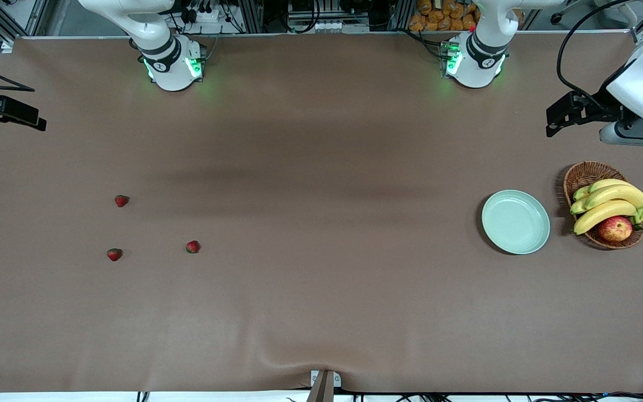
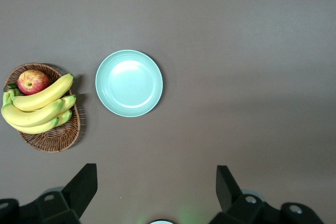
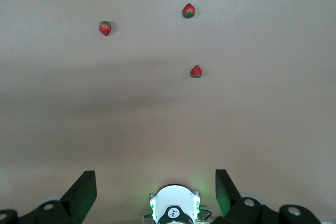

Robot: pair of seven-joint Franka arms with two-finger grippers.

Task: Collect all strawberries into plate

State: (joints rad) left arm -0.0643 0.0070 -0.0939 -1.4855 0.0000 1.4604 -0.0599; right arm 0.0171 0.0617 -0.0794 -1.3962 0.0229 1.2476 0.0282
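Observation:
Three small red strawberries lie on the brown table toward the right arm's end: one (image 1: 121, 200), one (image 1: 114, 254) nearer the front camera, one (image 1: 192, 247) beside it. They also show in the right wrist view (image 3: 105, 28) (image 3: 189, 10) (image 3: 196, 71). The pale mint-green plate (image 1: 516, 221) is empty, beside the basket toward the left arm's end; it also shows in the left wrist view (image 2: 129, 83). My left gripper (image 1: 551, 120) (image 2: 156, 187) is open and empty, high over the table. My right gripper (image 1: 36, 119) (image 3: 156, 187) is open and empty, high over its end of the table.
A brown wicker basket (image 1: 584, 174) (image 2: 50, 137) beside the plate holds bananas (image 1: 612, 204) and a red-yellow apple (image 1: 615, 228). The arm bases (image 1: 173, 67) (image 1: 473, 64) stand along the table's back edge. The cloth bulges at the front edge (image 1: 321, 363).

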